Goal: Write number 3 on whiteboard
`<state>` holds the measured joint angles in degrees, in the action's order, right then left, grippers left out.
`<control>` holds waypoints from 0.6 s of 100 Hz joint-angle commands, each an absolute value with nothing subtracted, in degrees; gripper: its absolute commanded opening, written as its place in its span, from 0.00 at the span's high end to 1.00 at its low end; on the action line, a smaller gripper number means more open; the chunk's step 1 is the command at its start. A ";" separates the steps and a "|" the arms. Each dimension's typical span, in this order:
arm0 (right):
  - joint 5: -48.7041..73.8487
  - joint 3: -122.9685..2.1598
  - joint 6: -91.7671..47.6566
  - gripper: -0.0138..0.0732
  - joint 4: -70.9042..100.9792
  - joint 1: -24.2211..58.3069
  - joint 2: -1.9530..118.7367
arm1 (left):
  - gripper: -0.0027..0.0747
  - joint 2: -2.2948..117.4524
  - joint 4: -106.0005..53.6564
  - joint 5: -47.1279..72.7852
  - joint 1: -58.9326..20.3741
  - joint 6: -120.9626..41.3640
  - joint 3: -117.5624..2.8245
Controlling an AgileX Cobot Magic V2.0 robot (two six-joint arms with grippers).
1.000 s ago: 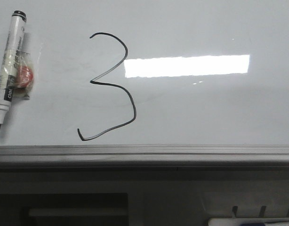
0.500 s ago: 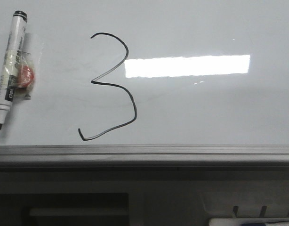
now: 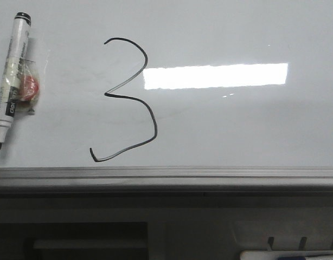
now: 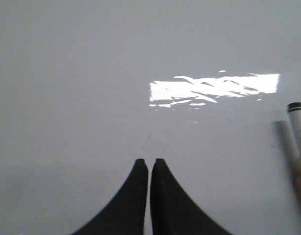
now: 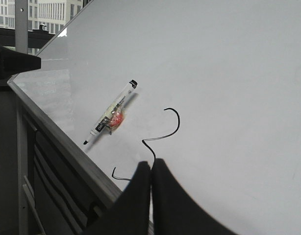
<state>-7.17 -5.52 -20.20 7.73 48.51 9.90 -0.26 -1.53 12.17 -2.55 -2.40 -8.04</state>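
The number 3 [image 3: 131, 100] is drawn in thin black line on the whiteboard [image 3: 237, 130], left of a bright reflection. It also shows in the right wrist view [image 5: 163, 134], its lower part hidden behind the fingers. A white marker pen [image 3: 10, 78] with a black tip lies on the board at the far left, a small red thing taped to it; it shows in the right wrist view [image 5: 111, 117] and at the edge of the left wrist view [image 4: 298, 137]. My left gripper [image 4: 149, 161] is shut and empty over bare board. My right gripper [image 5: 151, 164] is shut and empty near the 3.
A grey metal edge rail [image 3: 166, 176] runs along the board's near side. Below it is a dark frame with a slot [image 3: 90, 244]. In the right wrist view a window with buildings [image 5: 37, 12] lies beyond the board's far corner.
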 commanded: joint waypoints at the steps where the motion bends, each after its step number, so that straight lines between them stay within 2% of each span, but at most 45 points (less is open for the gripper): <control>1: -11.50 -7.02 -20.35 0.89 7.43 48.13 10.36 | 0.99 -0.96 -2.46 4.59 -1.39 -2.45 -6.72; 25: -11.50 -7.02 -20.35 0.89 7.43 48.13 10.36 | 0.99 -1.64 -4.02 4.00 -1.39 -0.93 0.82; 51: -11.50 -7.02 -20.35 0.89 7.43 48.13 10.36 | 0.99 -1.68 -3.79 17.09 -1.39 0.41 0.67; 60: -11.50 -7.02 -20.35 0.89 7.43 48.13 10.36 | 0.99 -1.77 -3.65 17.09 -1.39 0.55 0.67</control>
